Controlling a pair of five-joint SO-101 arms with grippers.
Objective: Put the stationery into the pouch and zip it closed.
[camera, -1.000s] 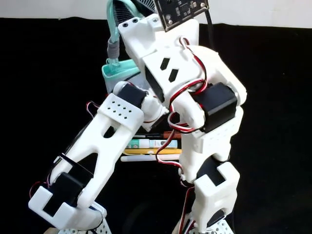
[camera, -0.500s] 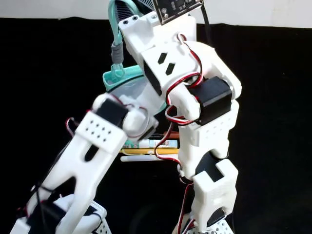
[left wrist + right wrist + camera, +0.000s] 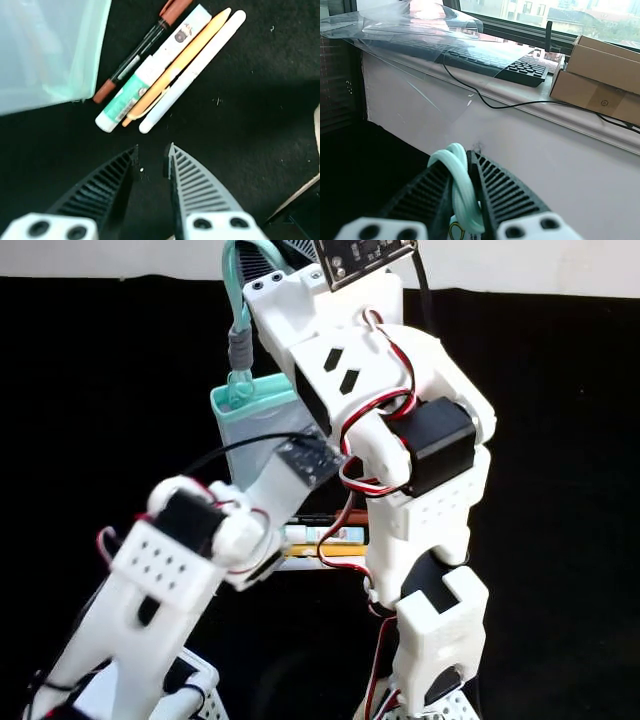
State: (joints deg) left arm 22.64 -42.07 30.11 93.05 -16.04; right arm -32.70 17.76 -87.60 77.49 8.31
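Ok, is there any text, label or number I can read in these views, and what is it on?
None can be read.
Glue stick: label print, too blurred to read.
Cardboard box: small printed mark, too small to read.
Keyboard: key legends, too small to read.

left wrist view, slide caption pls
Open left gripper near a row of brown, green-white, orange and white pens beside a translucent mint plastic pouch on black tabletop.

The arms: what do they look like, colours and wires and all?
The left arm and right arm are white plastic shells with black motor blocks and looping red, black and white wires. The left gripper and right gripper have black, ribbed, tapering fingers.
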